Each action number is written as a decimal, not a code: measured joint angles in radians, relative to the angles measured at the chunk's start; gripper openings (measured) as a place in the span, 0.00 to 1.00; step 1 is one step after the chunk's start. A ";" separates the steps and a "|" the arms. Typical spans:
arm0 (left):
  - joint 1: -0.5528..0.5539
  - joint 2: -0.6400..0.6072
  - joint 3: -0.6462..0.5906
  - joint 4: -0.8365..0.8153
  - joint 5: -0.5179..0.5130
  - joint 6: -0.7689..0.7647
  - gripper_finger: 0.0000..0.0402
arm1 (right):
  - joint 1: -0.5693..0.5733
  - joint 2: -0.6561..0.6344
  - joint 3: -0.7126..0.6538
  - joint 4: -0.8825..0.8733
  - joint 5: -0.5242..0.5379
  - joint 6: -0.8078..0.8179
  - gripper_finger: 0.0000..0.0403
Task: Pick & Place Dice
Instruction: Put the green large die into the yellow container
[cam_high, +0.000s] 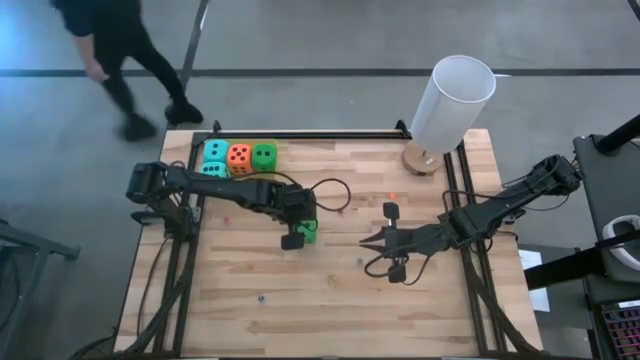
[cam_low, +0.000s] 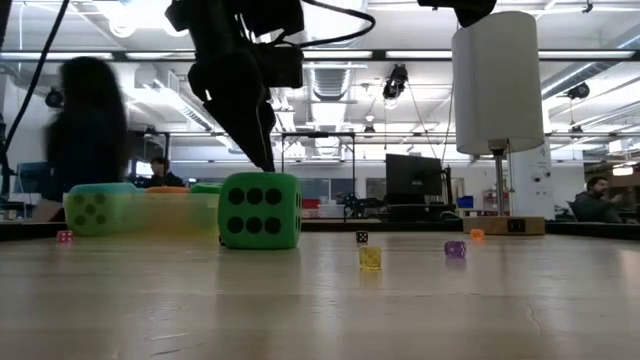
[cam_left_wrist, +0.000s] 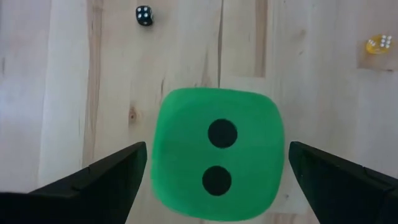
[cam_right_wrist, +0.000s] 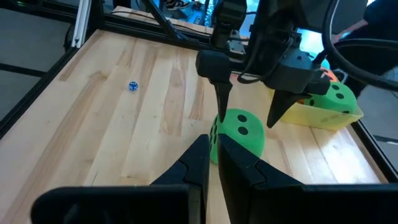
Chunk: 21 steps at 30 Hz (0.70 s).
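I see my left claw spread wide and released, straddling a bright green die that sits on the desk between its fingers, untouched on either side. My right claw hangs clenched and empty, near that die. The other dice sit well behind the left claw in the yellow tray.

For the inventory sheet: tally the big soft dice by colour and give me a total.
Green dice: 2, one of them alone mid-table
Teal dice: 2
Orange-red die: 1
Total: 5
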 joint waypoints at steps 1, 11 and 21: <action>0.002 0.000 -0.001 0.000 0.000 0.000 0.99 | 0.000 0.000 0.000 0.000 0.000 0.000 0.07; 0.004 -0.001 -0.030 0.019 0.003 -0.004 0.99 | 0.000 0.000 0.000 0.000 0.000 0.000 0.07; 0.005 -0.001 -0.033 0.022 0.010 -0.004 1.00 | 0.000 0.000 0.000 0.000 0.000 0.000 0.07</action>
